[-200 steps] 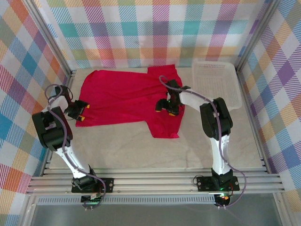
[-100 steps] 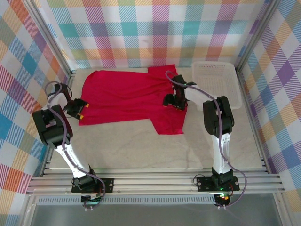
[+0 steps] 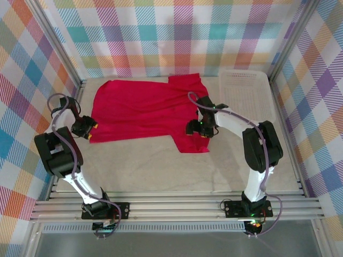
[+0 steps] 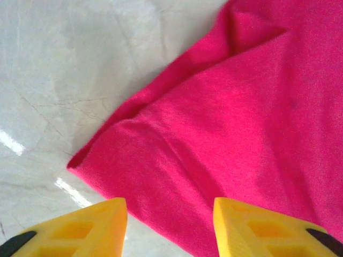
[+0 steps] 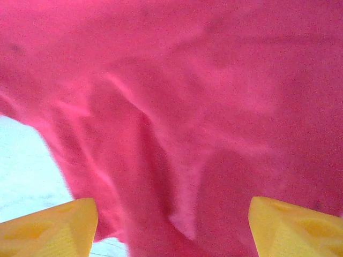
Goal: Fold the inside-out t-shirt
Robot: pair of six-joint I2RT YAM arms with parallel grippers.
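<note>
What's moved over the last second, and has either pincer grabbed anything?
The left pincer slid slightly left at the shirt's near-left corner, jaws narrowing but still apart. The right pincer, open, shifted right over the shirt, and the lower flap moved right with it. Nothing gripped. The basket stayed put.

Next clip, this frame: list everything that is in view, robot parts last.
t-shirt: one, bright red, spread across the far half of the table
basket: one, white plastic, empty, far right corner beside the shirt
table: one, pale beige, under everything
plaid panels: multicoloured, walling the left, far and right sides
metal rails: several, silver, along the near edge, carrying the arm bases
left gripper: one, yellow fingers, open at the shirt's near left corner
right gripper: one, yellow fingers, open over the shirt's right part
</note>
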